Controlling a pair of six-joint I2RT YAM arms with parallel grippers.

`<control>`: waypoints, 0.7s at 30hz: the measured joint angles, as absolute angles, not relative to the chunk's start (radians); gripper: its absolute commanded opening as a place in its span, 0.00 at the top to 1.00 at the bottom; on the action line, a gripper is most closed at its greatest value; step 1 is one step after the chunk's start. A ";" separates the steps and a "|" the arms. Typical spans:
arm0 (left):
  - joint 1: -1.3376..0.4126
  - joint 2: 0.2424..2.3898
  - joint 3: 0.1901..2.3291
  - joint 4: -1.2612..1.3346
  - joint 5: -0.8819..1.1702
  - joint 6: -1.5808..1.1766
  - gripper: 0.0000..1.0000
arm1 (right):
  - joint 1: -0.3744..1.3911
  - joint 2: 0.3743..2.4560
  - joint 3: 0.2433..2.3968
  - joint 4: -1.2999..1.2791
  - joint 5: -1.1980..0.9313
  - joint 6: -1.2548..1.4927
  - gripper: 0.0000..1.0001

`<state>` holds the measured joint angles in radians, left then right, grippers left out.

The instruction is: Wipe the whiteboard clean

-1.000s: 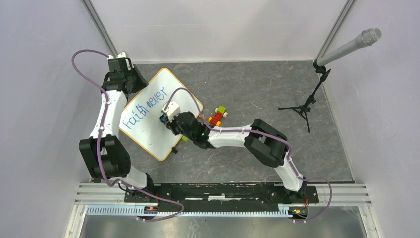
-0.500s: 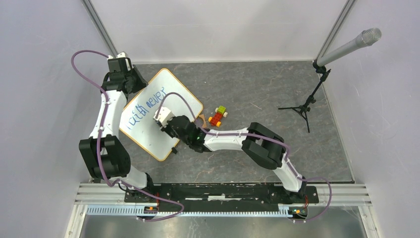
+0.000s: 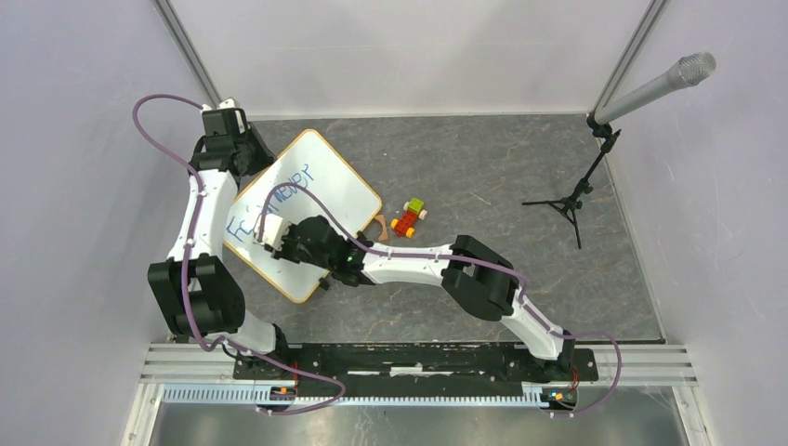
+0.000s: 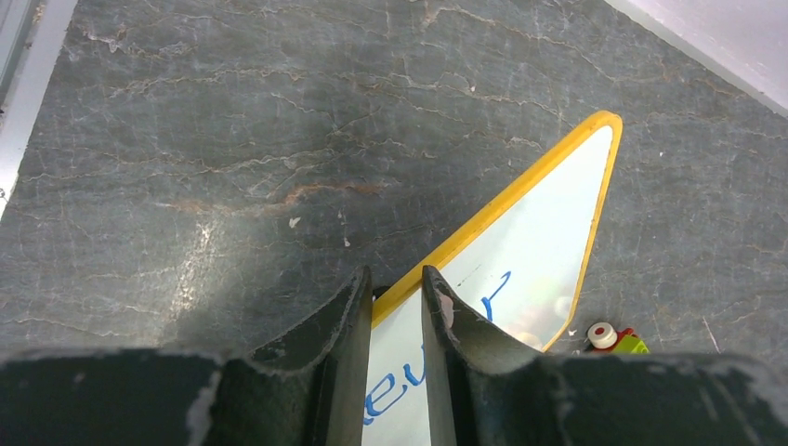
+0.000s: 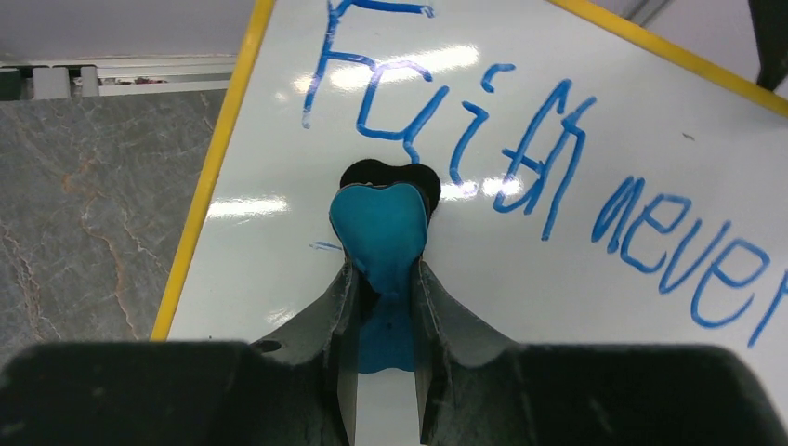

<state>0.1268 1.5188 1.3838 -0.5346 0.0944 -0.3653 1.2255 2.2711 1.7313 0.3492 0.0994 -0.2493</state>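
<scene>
1. I was working in a robotics lab cell.
2. White panel walls (image 3: 409,56) on metal posts (image 3: 190,56) enclosed my grey table (image 3: 483,158).
3. An aluminium rail (image 3: 650,358) carried my left arm (image 3: 206,200) and right arm (image 3: 409,260).
4. A microphone (image 3: 669,79) stood on a tripod (image 3: 569,206).

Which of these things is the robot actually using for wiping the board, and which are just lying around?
In the job:
whiteboard with blue writing
blue eraser, gripped in the right tool
left tool, clamped on the whiteboard's rim

Just lying about:
small colourful toy
tan scrap beside it
microphone on its stand
</scene>
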 measured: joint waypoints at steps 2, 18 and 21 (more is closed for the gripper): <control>0.127 1.516 1.384 -0.542 0.088 -0.365 0.68 | 1.224 2.287 1.768 0.326 0.067 -0.269 0.75; 0.127 1.514 1.384 -0.548 0.084 -0.366 0.67 | 1.290 2.243 1.630 0.290 0.002 -0.493 0.76; 0.127 1.514 1.384 -0.548 0.084 -0.366 0.67 | 1.290 2.223 1.576 0.294 0.004 -0.516 0.77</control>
